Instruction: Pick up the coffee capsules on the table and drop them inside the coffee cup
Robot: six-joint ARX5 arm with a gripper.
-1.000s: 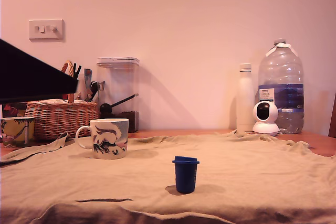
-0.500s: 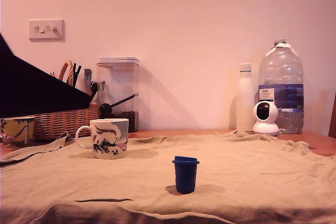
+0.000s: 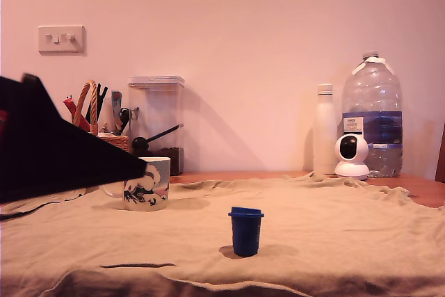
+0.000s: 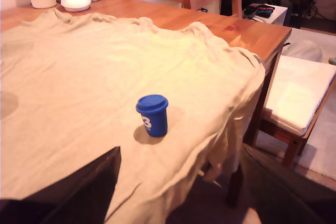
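Small dark blue plastic capsule [image 3: 246, 231], tapered with a wider flanged rim, upright on the wrinkled tan-beige cloth [image 3: 334, 227] over the reddish-brown wooden desk [image 4: 247, 30], well ahead of the jaws and apart from them, nothing touching it. Probably light and stiff, thin-walled, smooth enough to slip; easily tipped on the soft, creased cloth. Best taken across the tapered body just under the flange, so the rim can catch on the pads if the grip slides; too hard a squeeze likely to dent it. White ceramic mug [image 3: 149, 184] with a loop handle and a painted blue and dark swirl, standing farther back on the cloth, its handle side hidden behind the arm in the exterior view; not in the wrist view at all. Arm [image 3: 55, 154] showing only as a dark wedge entering from the exterior view's left, sloping down with its tip overlapping the mug's rim in that view, raised off the cloth. In the wrist view, two dark blurred fingers spread apart at the lower left and right, capsule beyond them. Jaws part open. Nothing seen held.
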